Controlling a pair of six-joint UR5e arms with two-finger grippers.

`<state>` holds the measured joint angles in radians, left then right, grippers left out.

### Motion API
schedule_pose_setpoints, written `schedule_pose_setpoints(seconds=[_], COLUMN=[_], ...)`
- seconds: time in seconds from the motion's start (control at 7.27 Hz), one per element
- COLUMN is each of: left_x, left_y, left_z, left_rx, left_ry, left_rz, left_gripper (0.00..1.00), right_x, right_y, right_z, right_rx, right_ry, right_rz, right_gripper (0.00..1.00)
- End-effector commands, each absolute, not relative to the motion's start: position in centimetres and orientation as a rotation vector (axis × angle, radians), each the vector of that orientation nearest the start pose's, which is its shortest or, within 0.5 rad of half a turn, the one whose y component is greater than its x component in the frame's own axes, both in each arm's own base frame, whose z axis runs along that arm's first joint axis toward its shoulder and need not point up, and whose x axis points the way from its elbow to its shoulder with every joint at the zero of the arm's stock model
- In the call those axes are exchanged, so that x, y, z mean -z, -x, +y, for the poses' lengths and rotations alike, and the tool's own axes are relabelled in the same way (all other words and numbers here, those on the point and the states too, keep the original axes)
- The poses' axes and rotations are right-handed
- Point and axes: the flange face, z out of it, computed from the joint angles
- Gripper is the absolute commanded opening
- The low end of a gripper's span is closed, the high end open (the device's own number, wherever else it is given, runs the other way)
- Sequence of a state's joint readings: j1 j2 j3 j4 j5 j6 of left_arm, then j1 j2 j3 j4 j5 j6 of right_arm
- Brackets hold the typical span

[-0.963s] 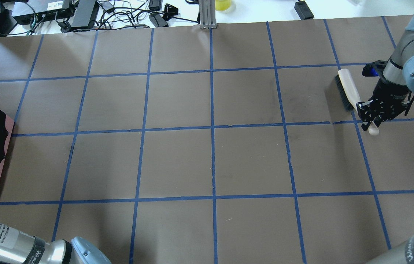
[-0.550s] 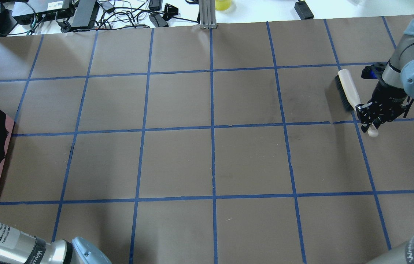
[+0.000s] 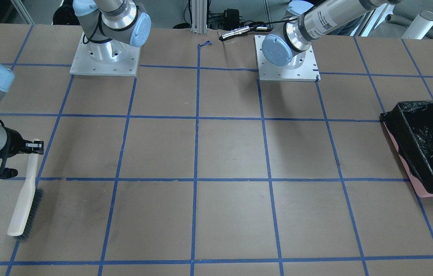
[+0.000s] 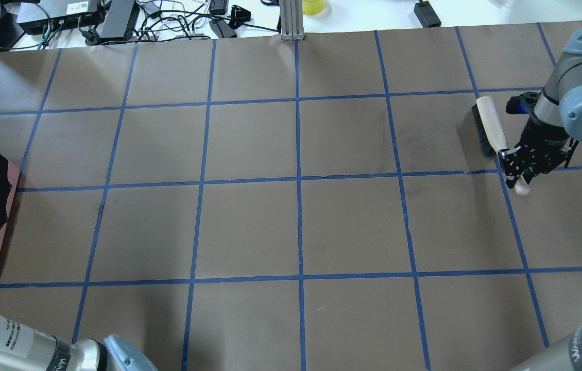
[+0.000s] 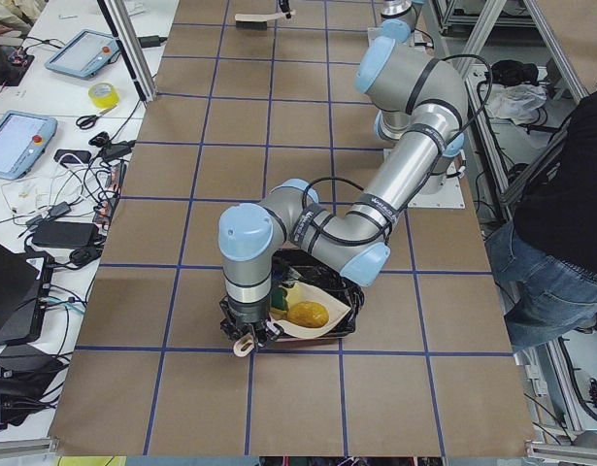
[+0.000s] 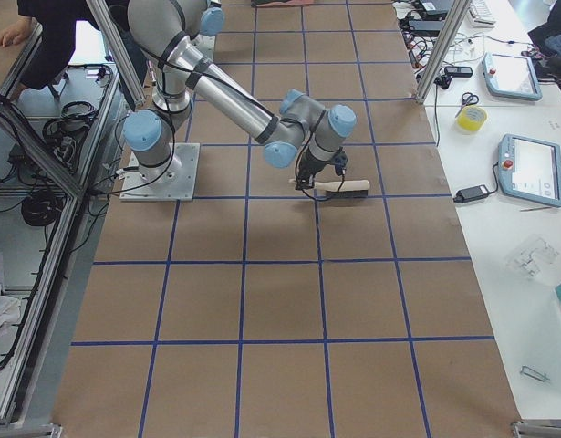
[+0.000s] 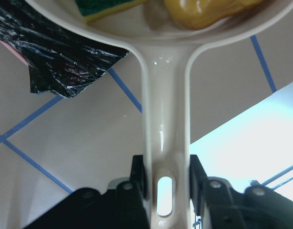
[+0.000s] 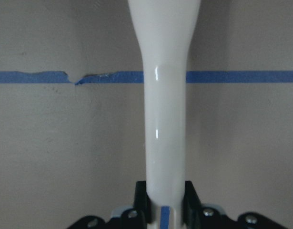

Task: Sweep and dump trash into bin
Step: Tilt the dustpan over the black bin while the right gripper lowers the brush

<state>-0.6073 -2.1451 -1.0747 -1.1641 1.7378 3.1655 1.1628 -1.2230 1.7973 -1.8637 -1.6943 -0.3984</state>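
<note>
Trash: an orange-yellow lump (image 7: 203, 12) and a green-topped sponge piece (image 7: 108, 7) lie side by side in the scoop of the dustpan (image 7: 165, 119). A third piece cannot be made out.
Trash, place: in the dustpan, above the bin and not in it, at the far left end of the table.
Bin: a pink-sided box (image 3: 419, 153) lined with a crinkly black bag. It stands on the table at the left end, its open top up.
Dustpan: pale beige with a long handle. In the left side view it sits over the bin's mouth with the lump plainly on it.
Left tool: (image 7: 166, 179) pinches the dustpan's handle near its end, one finger on each side of the hanging slot.
Brush: a cream handle and dark bristles (image 4: 489, 121). It lies low along the table at the right end, handle toward the robot and head away from it, with the bristles turned toward the table's middle.
Right tool: (image 8: 164, 198) pinches the brush's handle close to its tip, with the handle running straight out between the fingers.
Table: a brown surface (image 4: 250, 226) ruled into squares by blue tape lines (image 4: 298, 180).
Person (image 5: 560, 223): stands beside the table near the robot's base, partly in view.
</note>
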Motion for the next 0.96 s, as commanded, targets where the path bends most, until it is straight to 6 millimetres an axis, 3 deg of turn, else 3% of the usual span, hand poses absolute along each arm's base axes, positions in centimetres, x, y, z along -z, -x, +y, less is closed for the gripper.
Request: schedule_pose_setpoints(seconds=[0.0,0.28,0.55,0.69,0.83], left_x=[-41.8,-41.5,-41.6,-41.7,-42.5], left_y=[-51.9,-48.9,-47.3,-47.3,-47.4], left_z=[-50.6,-48.5,-47.2,-47.2,-47.1], left_rx=[0.612,0.686,0.783,0.797,0.850], left_ry=[2.984,3.017,3.095,3.113,3.141], left_rz=[-1.570,-1.597,-1.526,-1.517,-1.500], left_gripper=[0.00,0.00,0.00,0.00,0.00], right_x=[-22.5,-22.6,-23.6,-25.9,-30.2], right_y=[10.4,10.4,10.2,9.5,8.4], right_z=[-54.7,-54.7,-55.3,-56.0,-56.3], right_rx=[-0.481,-0.478,-0.423,-0.337,-0.236], right_ry=[0.010,0.008,-0.008,-0.047,-0.025], right_rz=[3.103,3.106,3.119,3.151,3.189], right_gripper=[0.55,0.58,0.73,0.91,0.97])
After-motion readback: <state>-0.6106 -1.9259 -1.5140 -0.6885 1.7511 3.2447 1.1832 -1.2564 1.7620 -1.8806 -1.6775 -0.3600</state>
